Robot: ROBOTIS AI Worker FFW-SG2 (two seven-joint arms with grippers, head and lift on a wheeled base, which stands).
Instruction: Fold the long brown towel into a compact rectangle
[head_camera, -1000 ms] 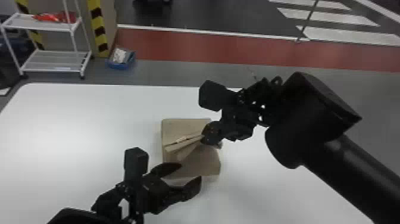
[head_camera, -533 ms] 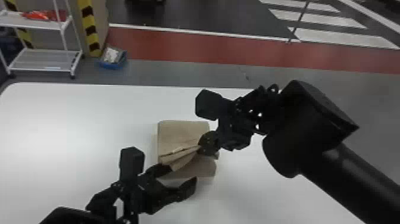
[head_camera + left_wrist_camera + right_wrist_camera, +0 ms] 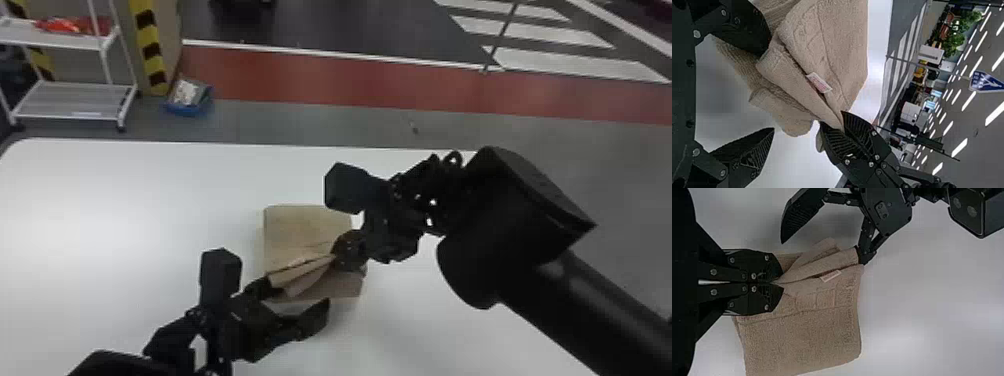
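The towel (image 3: pixel 300 225) looks well past halfway: its length is already gathered into a small, layered pad, lying on the surface (image 3: pixel 125 225) ahead of the left pincer (image 3: pixel 298 298) and reaching under and beyond the right pincer (image 3: pixel 338 253). The right pincer is clenched on the towel, pinching the raised folds at the side where its label (image 3: pixel 830 275) sits. The left pincer is spread wide and grips nothing; one of its fingers meets the other end of those folds, the other stands apart over the surface. Whether the touching finger lies beneath or between the layers, I cannot tell.

What is left, I judge, is to bring the raised folds down flat, let go and square the edges. On the left pincer's side of the folds, a lower flap sticks out, so the outline is not a tidy rectangle yet.

In the way are the left pincer's own finger, which could snag a layer as the folds come down, and the right arm (image 3: pixel 510 245), slanting over the surface behind its pincer. Far beyond both pincers, off the surface, stand a white rack (image 3: pixel 72 100), a striped pillar (image 3: pixel 150 50) and a blue bin (image 3: pixel 187 107).
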